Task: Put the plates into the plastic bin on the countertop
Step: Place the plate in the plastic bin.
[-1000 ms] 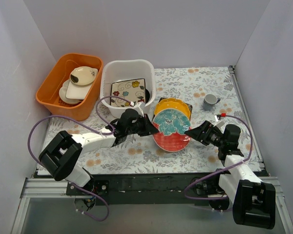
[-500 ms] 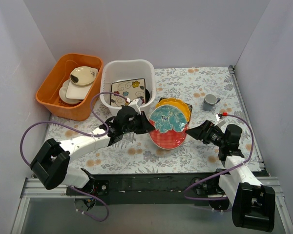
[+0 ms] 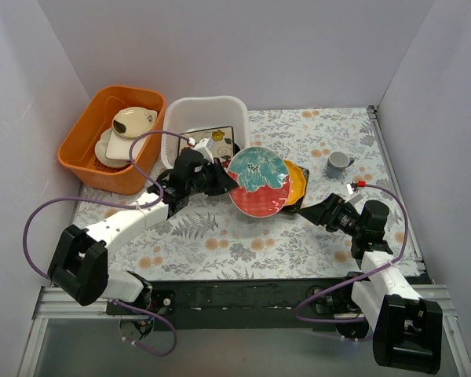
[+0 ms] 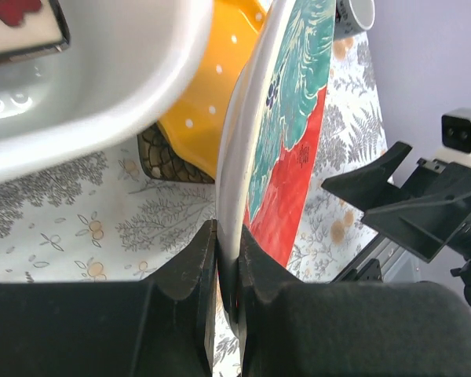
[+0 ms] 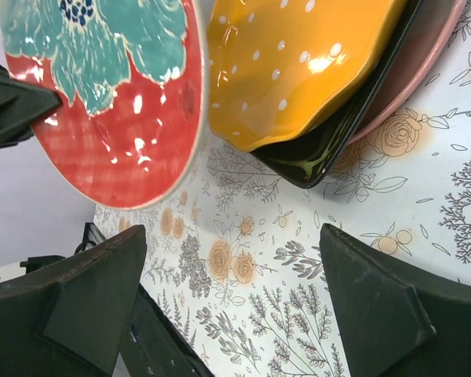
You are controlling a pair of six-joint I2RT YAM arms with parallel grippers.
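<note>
left gripper (image 4: 226,245) clamped on 1 red-teal plate (image 3: 257,181) | right gripper (image 5: 234,236) wide open, empty | stack (image 5: 298,63) of 3 plates | 1 bin (image 3: 206,104): 1 square plate (image 3: 220,135), half hidden

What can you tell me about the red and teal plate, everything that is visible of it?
The red and teal plate is round and glossy and looks ceramic: red, with a large teal flower, a pale rim and a pale underside. It is tilted steeply and held clear of the countertop, between the white bin and the yellow plate. The left end effector is shut on its rim.
</note>
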